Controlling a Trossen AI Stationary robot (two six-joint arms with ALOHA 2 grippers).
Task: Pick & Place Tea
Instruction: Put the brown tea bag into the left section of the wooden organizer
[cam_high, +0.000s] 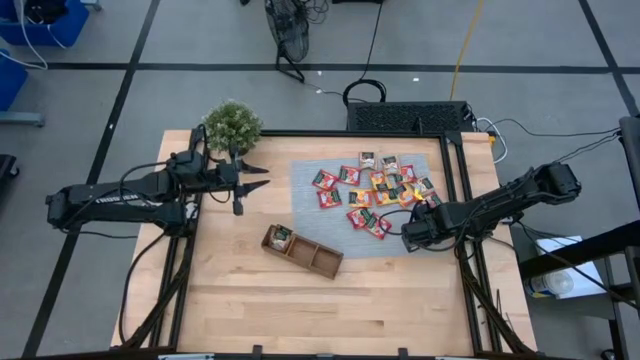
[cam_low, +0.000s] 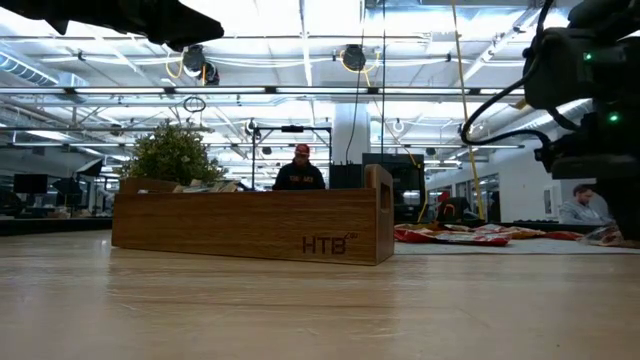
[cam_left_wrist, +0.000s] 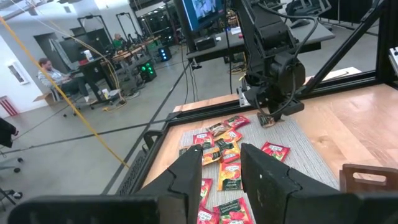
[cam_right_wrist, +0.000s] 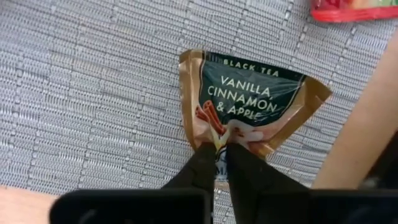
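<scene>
right gripper (cam_right_wrist: 219, 149) fingers together, pinching the vanilla-cinnamon sachet (cam_right_wrist: 249, 99) by its near edge as it still lies on the mat (cam_right_wrist: 93, 93) beneath.

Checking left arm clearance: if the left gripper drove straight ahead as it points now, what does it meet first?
Probably the tea sachets on the grey mat. The left gripper points across them toward the right gripper, which lies farther along that line. Depth is hard to judge.
</scene>
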